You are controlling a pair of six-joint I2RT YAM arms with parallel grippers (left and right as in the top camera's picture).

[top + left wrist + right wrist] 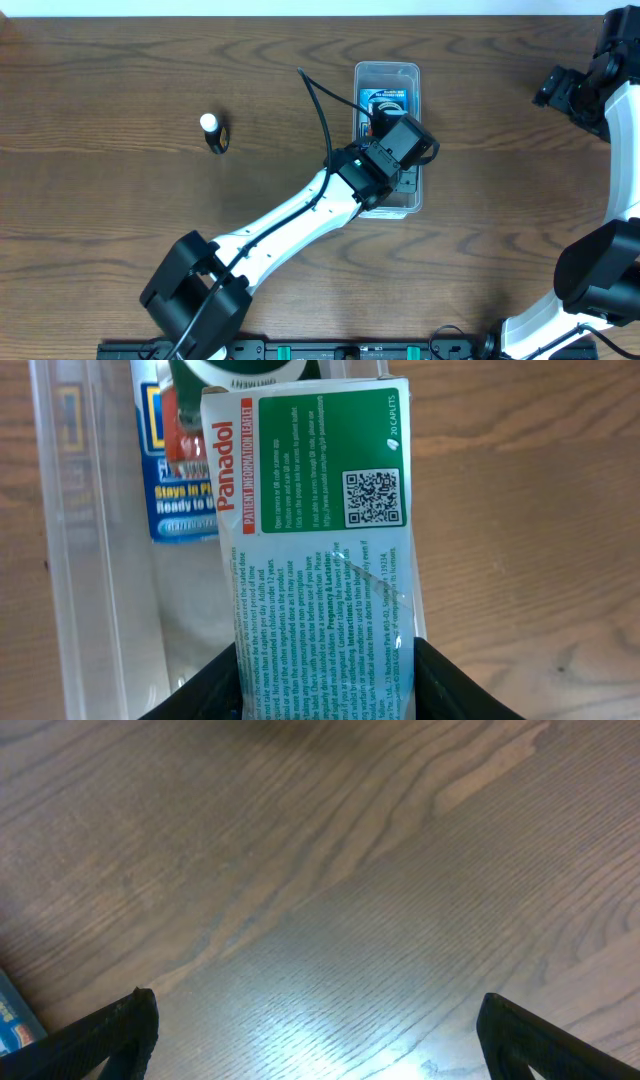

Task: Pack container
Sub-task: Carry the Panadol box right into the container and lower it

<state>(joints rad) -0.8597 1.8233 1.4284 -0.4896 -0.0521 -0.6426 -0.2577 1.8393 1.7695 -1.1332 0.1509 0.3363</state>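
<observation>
Container (pixel 388 70): clear, long plastic bin, sits on the desk (pixel 120 220) just right of centre, long axis running away from the robot. Its near half is covered from above by the left arm.

Contents: in the left wrist view a blue-printed pack (pixel 180 490) lies flat on the floor of the container (pixel 80 560), at the far end. Another item with green and white print is cut off by the top edge; cannot identify it.

Left gripper (pixel 325 695): partly closed, fingers clamped on the two long sides of a Panadol box (pixel 315 550) (green and white, QR code facing up). The box is held lengthwise over the container interior and overlaps the blue-printed pack. Cannot tell whether the box touches the container floor.

Right gripper (pixel 320 1040): jaws spread wide, holding nothing, bare desk under it. In the overhead view it sits at the far right (pixel 560 90), well apart from the container.

Also on the desk: a small dark bottle with a white cap (pixel 212 132), left of the container, well apart.

A blue corner (pixel 12 1015) shows at the lower left edge of the right wrist view; too cropped to identify.
</observation>
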